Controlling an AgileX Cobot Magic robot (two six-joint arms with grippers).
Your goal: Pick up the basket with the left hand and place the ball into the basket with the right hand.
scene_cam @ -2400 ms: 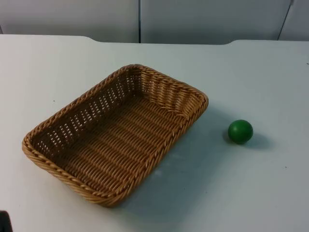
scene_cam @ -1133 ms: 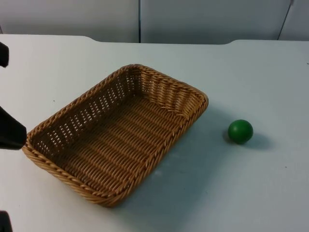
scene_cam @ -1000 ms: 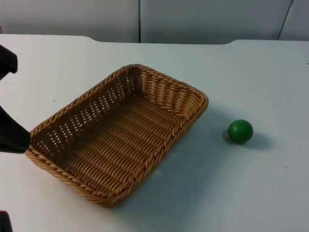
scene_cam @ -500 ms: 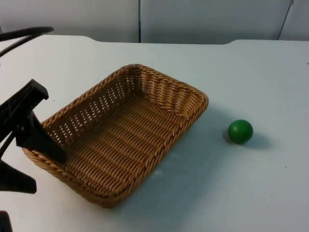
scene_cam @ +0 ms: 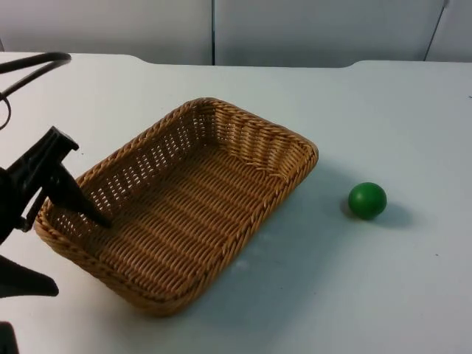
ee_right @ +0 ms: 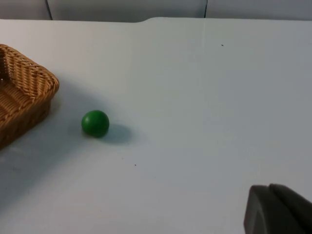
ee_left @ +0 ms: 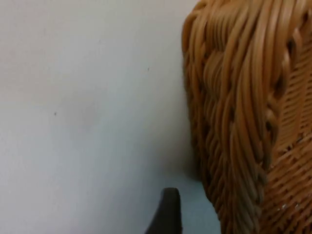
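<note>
Top view: the left pincer [scene_cam: 46, 240] straddles the basket's [scene_cam: 184, 203] near-left rim, spread, one finger inside and one outside on the white surface [scene_cam: 332, 295]. Half a second ago the inner finger sat nearer the corner. The basket's long axis runs diagonally; the ball [scene_cam: 367, 200] lies well apart, rightward. The right pincer [ee_right: 278, 209] waits; whether its fingers are spread I cannot tell.

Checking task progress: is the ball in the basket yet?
No, the green ball sits on the white table, apart from the wicker basket on its right side.
</note>
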